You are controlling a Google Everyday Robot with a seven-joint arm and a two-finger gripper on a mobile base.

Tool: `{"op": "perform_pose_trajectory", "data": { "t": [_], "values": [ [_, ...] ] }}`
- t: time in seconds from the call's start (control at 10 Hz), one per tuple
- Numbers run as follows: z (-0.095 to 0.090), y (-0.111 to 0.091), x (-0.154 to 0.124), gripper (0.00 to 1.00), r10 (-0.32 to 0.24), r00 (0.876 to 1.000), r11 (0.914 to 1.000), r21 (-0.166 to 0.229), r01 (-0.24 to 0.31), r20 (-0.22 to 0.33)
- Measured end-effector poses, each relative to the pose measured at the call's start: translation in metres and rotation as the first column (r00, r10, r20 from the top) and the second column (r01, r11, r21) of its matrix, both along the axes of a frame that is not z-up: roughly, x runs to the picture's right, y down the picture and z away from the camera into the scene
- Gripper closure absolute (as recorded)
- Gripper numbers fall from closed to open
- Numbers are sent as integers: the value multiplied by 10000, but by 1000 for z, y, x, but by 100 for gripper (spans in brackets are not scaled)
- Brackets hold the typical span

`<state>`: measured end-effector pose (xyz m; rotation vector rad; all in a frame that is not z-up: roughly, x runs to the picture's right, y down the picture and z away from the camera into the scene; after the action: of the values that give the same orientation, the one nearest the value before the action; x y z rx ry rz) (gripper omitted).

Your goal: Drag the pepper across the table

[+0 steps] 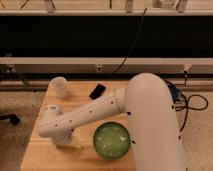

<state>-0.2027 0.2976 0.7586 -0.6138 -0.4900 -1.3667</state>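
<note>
Closest to me is the robot's arm (150,125), a broad, smooth white shell, rounded like a barrel at the shoulder. Its slimmer forearm is dotted with a row of small dark holes. Just beside the shell sits a green bowl (112,141), round, glossy and translucent, resting on the counter (35,157), which is made of light wooden planks with a matte grain.

The forearm reaches leftward across the planks and bends at a rounded white joint, and the wrist turns down toward the near left part of the counter. There the gripper (69,142) hangs low over the wood, left of the bowl. Its jaws are spread wide, and I see nothing caught between them. A pale yellow shape (75,144) shows at its lower edge, touching the planks. I cannot tell whether it belongs to the gripper or to the pepper. Nor can I tell whether the pepper shows at all from here, since the arm and wrist cover the wood under them.

Farther back a black phone (97,91), flat and slim, lies at an angle near the far edge. To its left stands a white cup (59,86), plain and cylindrical. On the speckled floor (200,145) to the right, dark cables (192,102) loop. Beyond runs a long pale rail (60,62), with a deep black recess above it and a black cord (132,45) hanging down in front.
</note>
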Motion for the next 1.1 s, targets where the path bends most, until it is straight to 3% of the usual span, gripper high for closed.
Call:
{"op": "perform_pose_trajectory", "data": {
  "t": [0.5, 0.7, 1.1],
  "values": [
    [0, 11, 2, 20, -21, 9999, 10000, -89, 23, 154],
    [0, 12, 4, 25, -88, 9997, 9999, -85, 90, 214],
    [1, 13, 5, 52, -114, 9993, 9999, -114, 119, 367]
  ]
}}
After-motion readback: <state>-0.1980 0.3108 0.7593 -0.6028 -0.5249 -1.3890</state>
